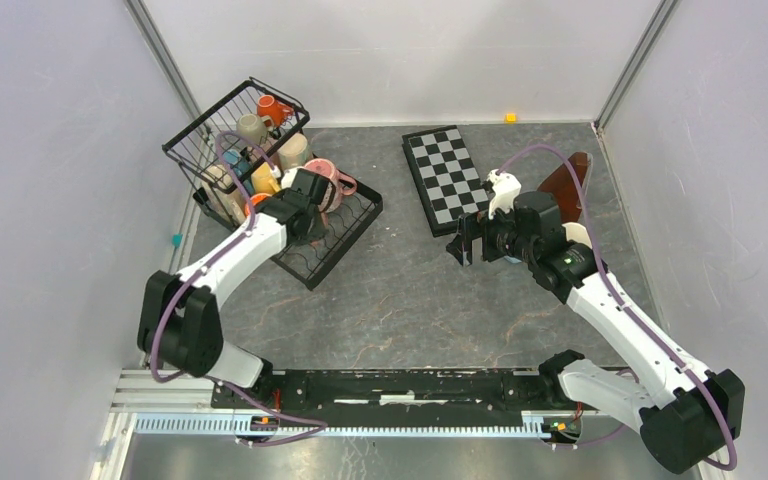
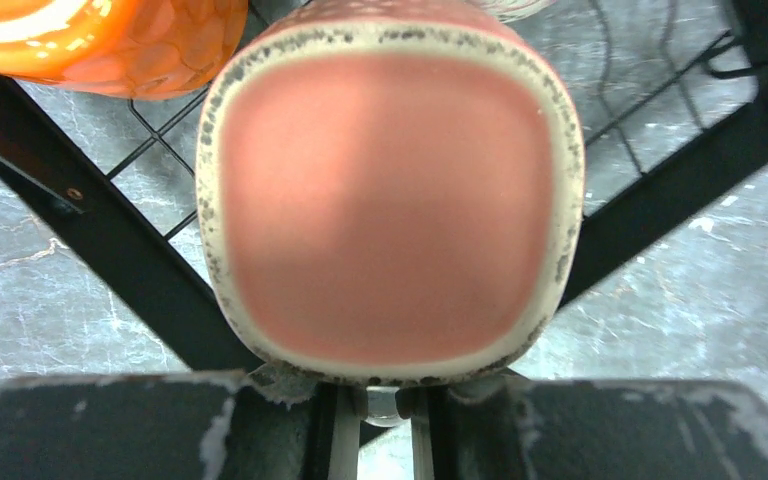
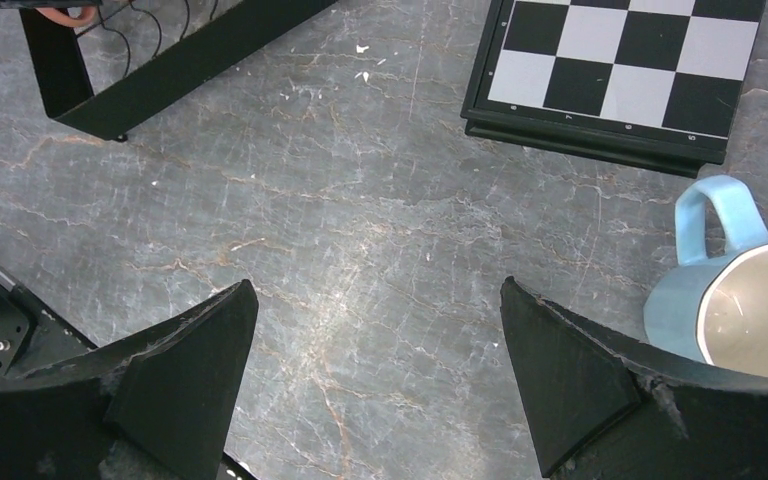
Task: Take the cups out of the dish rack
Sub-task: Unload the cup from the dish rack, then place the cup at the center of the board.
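Left gripper [image 2: 380, 398]: my two fingers are drawn close together, pinching a pale part at the near edge of the pink ceramic mug with a speckled cream border [image 2: 390, 210]. The pink mug lies over the flat tray part of the black wire dish rack [image 1: 332, 247], at the far left of the grey marbled table [image 3: 360, 200]. A glossy orange mug [image 2: 130, 45] sits just beside it. Other mugs [image 1: 255, 128] stand in the taller basket part.

Right gripper [image 3: 375, 300]: my fingers are spread wide, with only table between them. A light blue mug with a cream interior [image 3: 675, 310] stands just beside one finger, near the black-and-white checkerboard [image 3: 620, 70].
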